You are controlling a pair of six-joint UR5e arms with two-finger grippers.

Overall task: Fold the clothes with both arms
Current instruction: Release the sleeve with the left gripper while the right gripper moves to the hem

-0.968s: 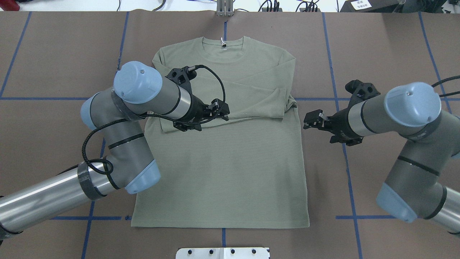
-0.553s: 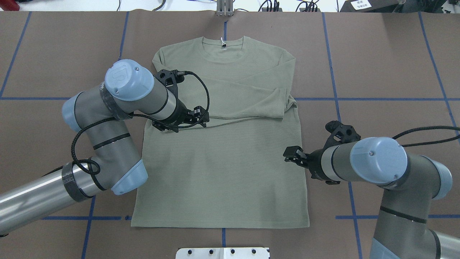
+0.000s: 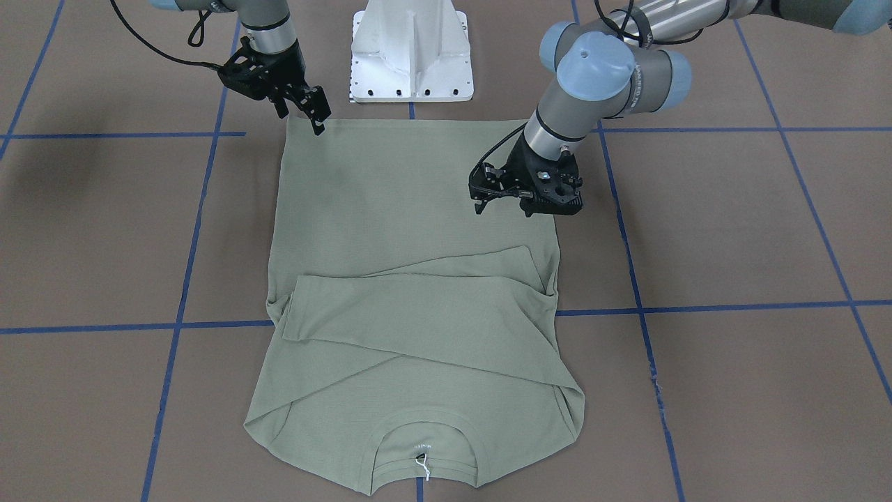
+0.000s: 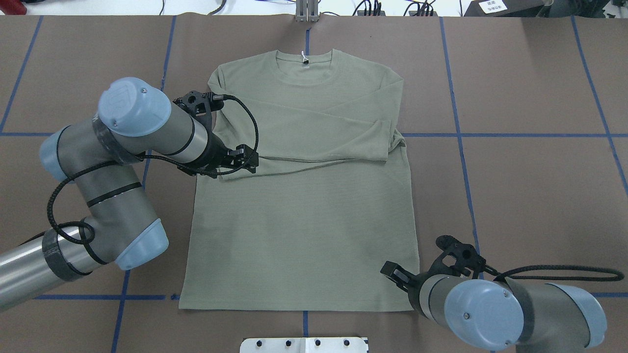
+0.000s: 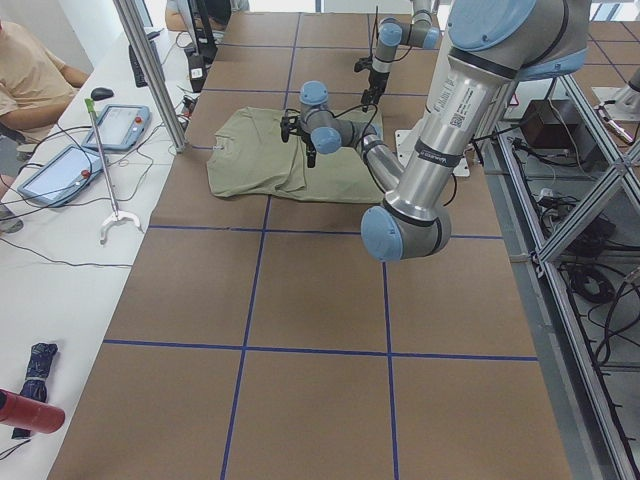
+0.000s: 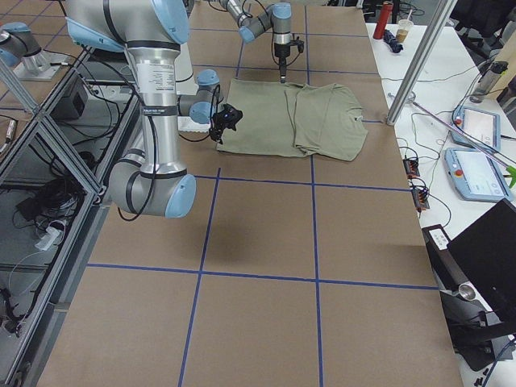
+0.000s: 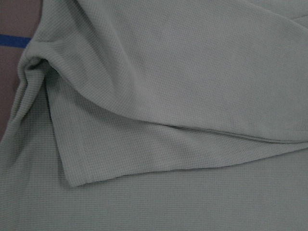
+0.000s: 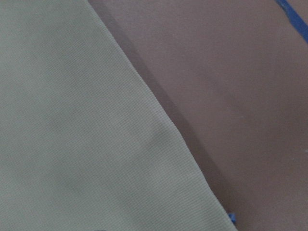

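The pale green shirt (image 4: 304, 230) lies flat on the brown table, collar at the far side, both sleeves folded across the chest (image 4: 333, 142). It also shows in the front view (image 3: 411, 209). My left gripper (image 4: 249, 159) hovers over the shirt's left edge by a sleeve cuff, jaws open and empty; the front view (image 3: 479, 196) shows it too. The left wrist view shows that cuff (image 7: 72, 173). My right gripper (image 4: 395, 274) is open and empty over the shirt's near right hem corner (image 3: 310, 118). The right wrist view shows the shirt's edge (image 8: 159, 130) on the table.
The white pedestal base (image 4: 304, 344) stands just in front of the hem. Blue tape lines (image 4: 466, 196) cross the brown table (image 4: 530, 196). Cables and gear lie along the far edge (image 4: 373, 7). In the left side view, tablets (image 5: 120, 125) lie on a side bench.
My left gripper has drawn back leftward from the shirt's middle to its left edge. My right gripper has swept from beside the right sleeve fold down to the near right hem corner.
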